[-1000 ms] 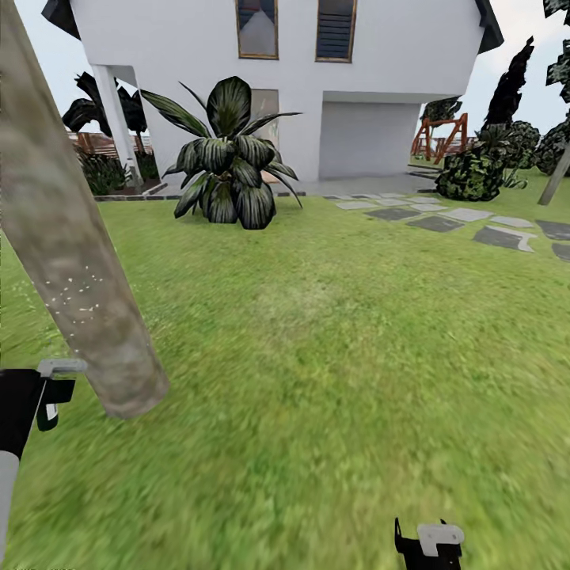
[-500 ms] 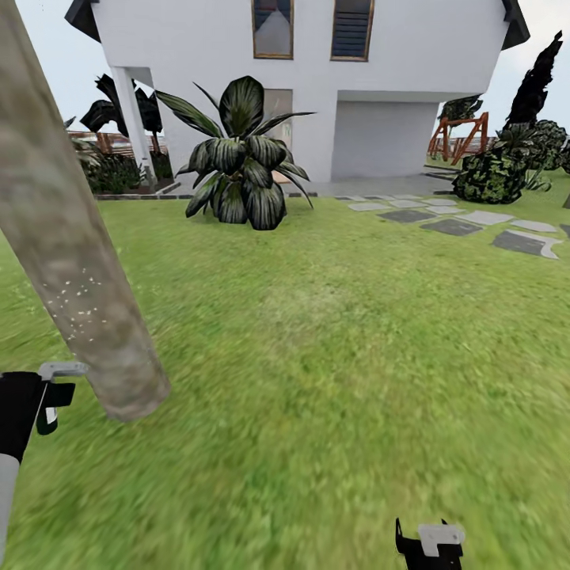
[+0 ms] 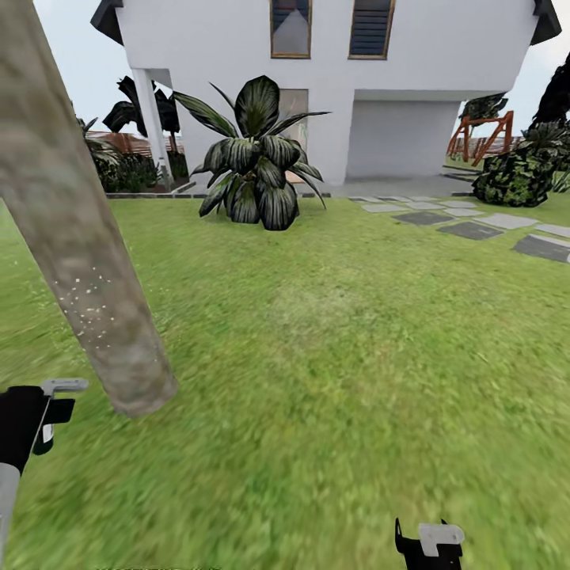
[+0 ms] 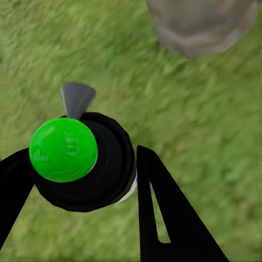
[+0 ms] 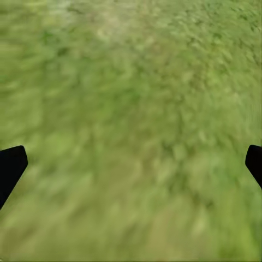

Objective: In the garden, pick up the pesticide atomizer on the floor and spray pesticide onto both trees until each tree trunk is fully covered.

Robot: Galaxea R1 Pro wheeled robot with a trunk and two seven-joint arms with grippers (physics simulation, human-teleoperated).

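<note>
Green lawn [image 3: 340, 356] runs back to a white house [image 3: 332, 71] with a broad-leaved plant [image 3: 257, 158] and grey stepping stones [image 3: 475, 226] before it, and a thick mottled tree trunk [image 3: 75, 237], flecked with pale specks low down, leans up from the grass at the left. Just beside its base, the left gripper [image 4: 82, 174] is clamped around the pesticide atomizer [image 4: 82, 161], a black bottle with a green cap and grey nozzle; its contents cannot be seen. Over bare grass, the right gripper [image 5: 131, 164] is spread wide and holds nothing.
</note>
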